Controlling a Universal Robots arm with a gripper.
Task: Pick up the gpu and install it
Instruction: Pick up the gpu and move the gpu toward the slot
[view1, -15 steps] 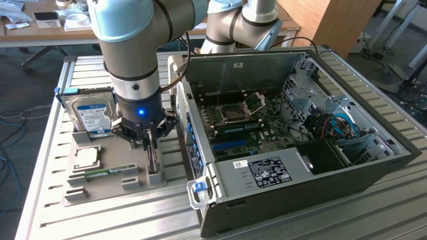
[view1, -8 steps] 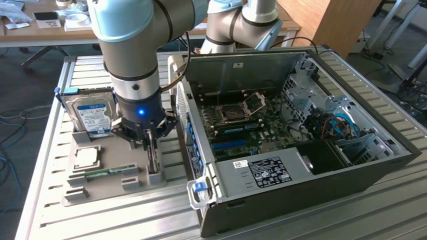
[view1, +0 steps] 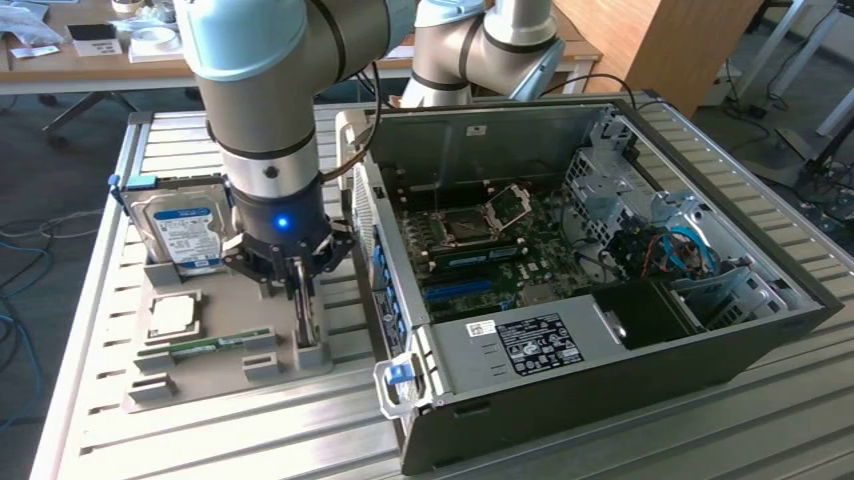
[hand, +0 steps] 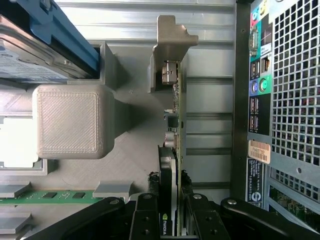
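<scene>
Fingers (hand: 144, 220) tight around the upright gpu (hand: 172, 120), NVIDIA logo (hand: 164, 226) between them; blue-labelled hard drive (view1: 184, 225) nearby

The gpu (hand: 176, 120) has a green board edge, a black cooler and a silver bracket. Black gripper (hand: 172, 222). The hard drive (view1: 187, 235) is silver with a blue-and-white label, the RAM stick (view1: 214, 347) green, the parts tray (view1: 247, 310) grey. The computer case (view1: 641, 370) is black and its motherboard (view1: 534, 250) green with blue slots.

Slatted metal table (view1: 747, 420), cluttered desk (view1: 80, 70) behind, wooden panel (view1: 667, 40), perhaps a cabinet, grey floor (view1: 54, 170), loose cables (view1: 20, 235).
</scene>
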